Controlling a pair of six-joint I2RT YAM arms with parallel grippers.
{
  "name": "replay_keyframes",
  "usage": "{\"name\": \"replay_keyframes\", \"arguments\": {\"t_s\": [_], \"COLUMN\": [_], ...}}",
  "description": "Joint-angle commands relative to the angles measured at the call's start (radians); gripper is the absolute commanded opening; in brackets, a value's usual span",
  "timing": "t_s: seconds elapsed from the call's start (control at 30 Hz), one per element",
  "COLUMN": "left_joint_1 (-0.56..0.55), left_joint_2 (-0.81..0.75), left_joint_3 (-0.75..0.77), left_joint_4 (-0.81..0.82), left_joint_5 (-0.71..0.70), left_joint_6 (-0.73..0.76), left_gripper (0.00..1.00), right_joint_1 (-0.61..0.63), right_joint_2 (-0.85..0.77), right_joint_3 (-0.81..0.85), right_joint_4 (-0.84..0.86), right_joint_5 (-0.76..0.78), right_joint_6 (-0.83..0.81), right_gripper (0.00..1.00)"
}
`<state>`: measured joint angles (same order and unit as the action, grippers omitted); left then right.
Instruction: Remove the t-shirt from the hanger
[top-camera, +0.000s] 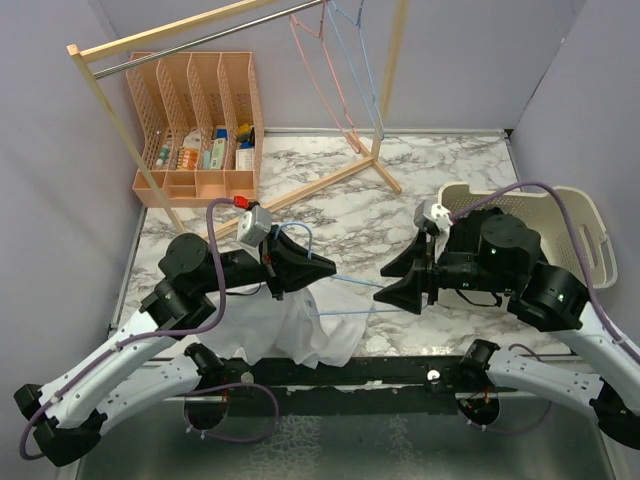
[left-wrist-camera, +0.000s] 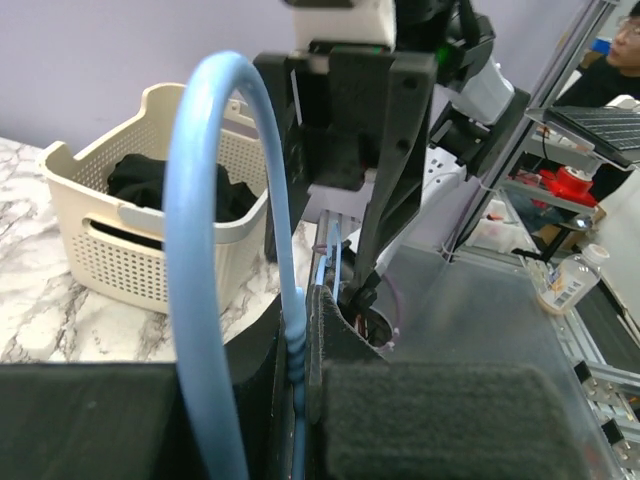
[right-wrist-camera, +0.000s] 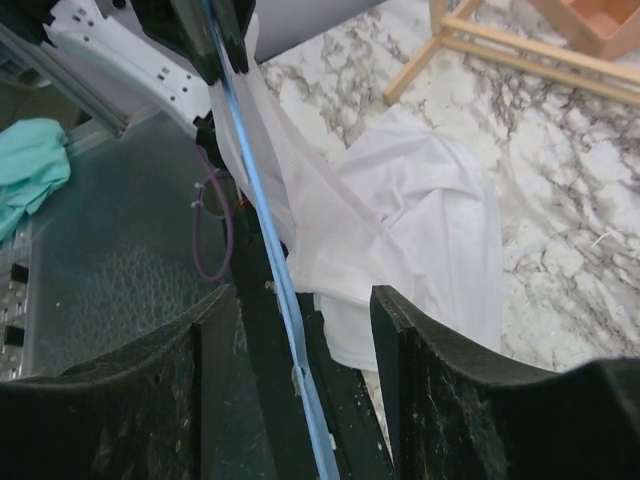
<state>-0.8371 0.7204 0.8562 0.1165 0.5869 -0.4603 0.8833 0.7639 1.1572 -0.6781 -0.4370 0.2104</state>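
Midway through the job, the white t-shirt (top-camera: 290, 330) hangs bunched below the hook end of the pale blue hanger (top-camera: 355, 281). It spills in thin, soft folds over the near edge of the marble-patterned surface (top-camera: 420, 180), while the hanger's other arm shows as bare bar. The left end effector (top-camera: 312, 265) is clenched on the hanger at the foot of its curved hook, pinching the smooth, round-sectioned rod between dark, foam-faced pads (left-wrist-camera: 430, 420). The right end effector (top-camera: 382, 285) sits at the hanger's bare end, released. Its two black fingers (right-wrist-camera: 140, 400) are spread wide with the slim blue bar running between them, touching neither as far as the wrist view shows. A strip of cloth lies stretched along the bar near the hook, so the garment appears not yet free. The remaining step looks to be slipping that last fold off the hanger. A cream, perforated plastic basket (top-camera: 598, 225) holding dark clothing stands beyond the hanger's bare end.
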Motion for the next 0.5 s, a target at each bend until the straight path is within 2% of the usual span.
{"name": "replay_keyframes", "arguments": {"t_s": [0.0,0.1,0.13,0.23,0.27,0.3,0.33,0.37,0.47], "left_joint_1": [0.000,0.000,0.001,0.001,0.000,0.000,0.001,0.001,0.000], "left_joint_2": [0.002,0.007,0.009,0.013,0.015,0.014,0.011,0.006,-0.020], "left_joint_3": [0.013,0.003,-0.002,-0.007,-0.006,-0.003,0.001,0.004,0.002], "left_joint_4": [0.112,0.138,0.149,0.154,0.142,0.120,0.096,0.069,-0.008], "left_joint_5": [0.064,0.065,0.065,0.064,0.058,0.048,0.032,0.015,-0.045], "left_joint_6": [-0.032,-0.042,-0.047,-0.052,-0.050,-0.044,-0.036,-0.026,-0.011], "left_gripper": [0.00,0.00,0.00,0.00,0.01,0.09,0.25,0.36,0.54], "right_joint_1": [-0.003,-0.003,-0.003,-0.003,-0.003,-0.003,-0.003,-0.003,-0.003], "right_joint_2": [0.003,0.004,0.009,0.018,0.019,0.018,0.013,0.005,-0.024], "right_joint_3": [-0.031,-0.063,-0.070,-0.084,-0.085,-0.084,-0.080,-0.074,-0.058], "right_joint_4": [0.052,0.056,0.054,0.032,0.024,0.013,0.000,-0.011,-0.051], "right_joint_5": [-0.108,-0.113,-0.111,-0.089,-0.076,-0.055,-0.033,-0.009,0.054], "right_joint_6": [-0.018,-0.006,-0.006,-0.005,-0.005,-0.004,-0.002,-0.002,0.012], "right_gripper": [0.56,0.55,0.51,0.14,0.06,0.02,0.01,0.01,0.01]}}
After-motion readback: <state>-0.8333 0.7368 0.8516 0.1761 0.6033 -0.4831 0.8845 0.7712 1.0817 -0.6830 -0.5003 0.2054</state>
